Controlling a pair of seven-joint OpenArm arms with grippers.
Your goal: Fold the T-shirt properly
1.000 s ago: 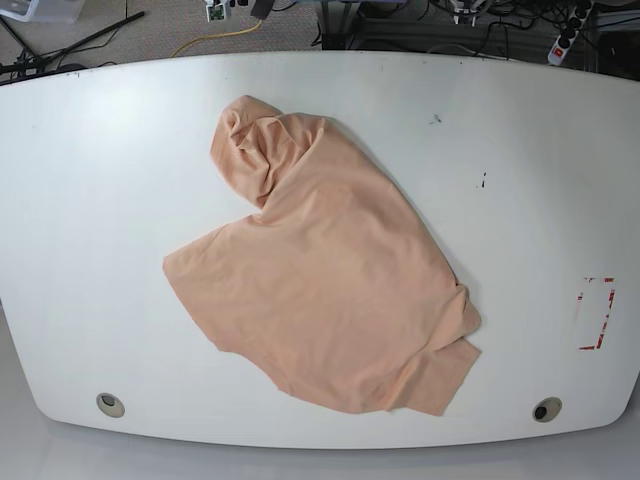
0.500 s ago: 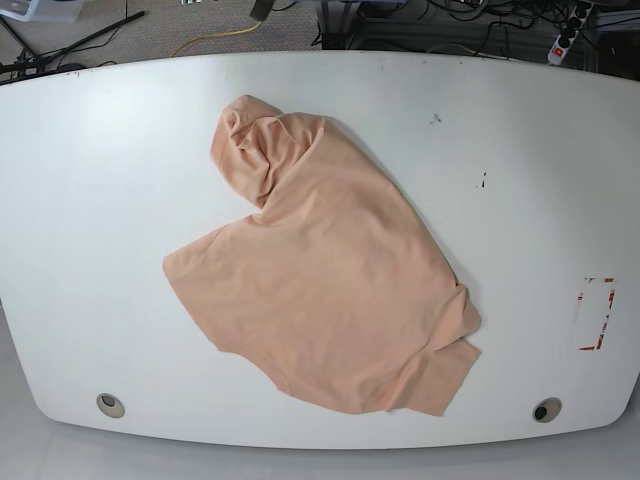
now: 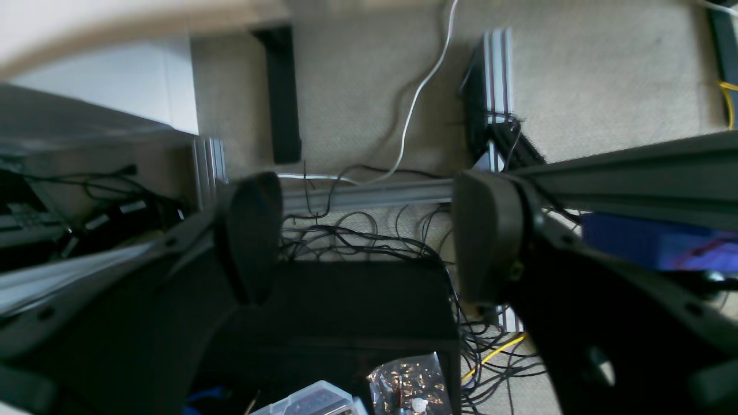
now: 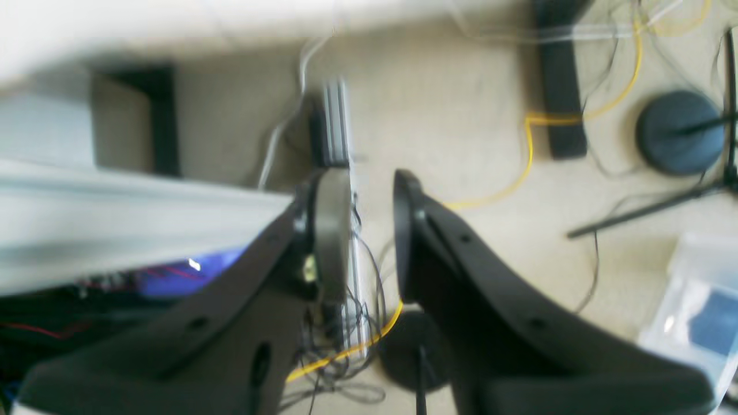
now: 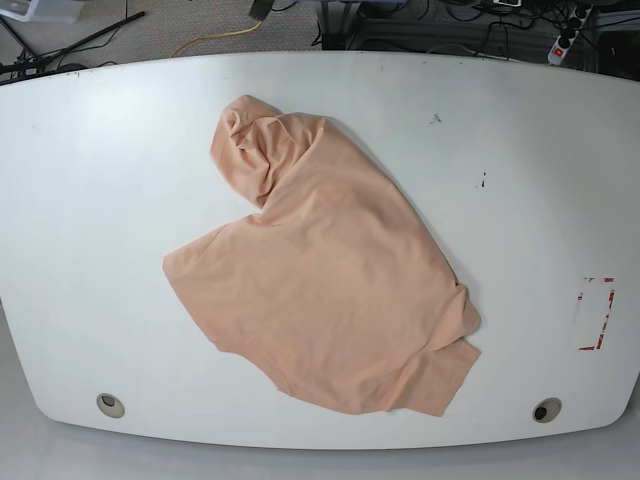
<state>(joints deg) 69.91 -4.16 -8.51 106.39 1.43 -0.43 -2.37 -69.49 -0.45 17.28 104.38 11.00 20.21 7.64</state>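
1. The T-shirt is spread in a loose, crumpled heap on the white worktop, roughly at its middle in the base view.
2. A bunched, folded part of the shirt is seen at the far left end of the heap, and a flatter corner lies at the near right.
3. No arm is seen over the worktop in the base view; the shirt is touched by nothing.
4. The left end effector is shown only in its own wrist view, with its two dark fingers set wide apart and nothing between them.
5. Behind it, carpeted floor, a white cable, tangled black wires and metal frame rails are seen.
6. The right end effector is shown only in its own wrist view, with its fingers narrowly apart and nothing gripped in the gap.
7. Behind it, blurred floor, a yellow cable and a round dark stand base at the far right are seen.
8. Small red marks are seen on the worktop at the right, well apart from the shirt.
9. Two round holes are set near the front edge of the worktop, one at each side.
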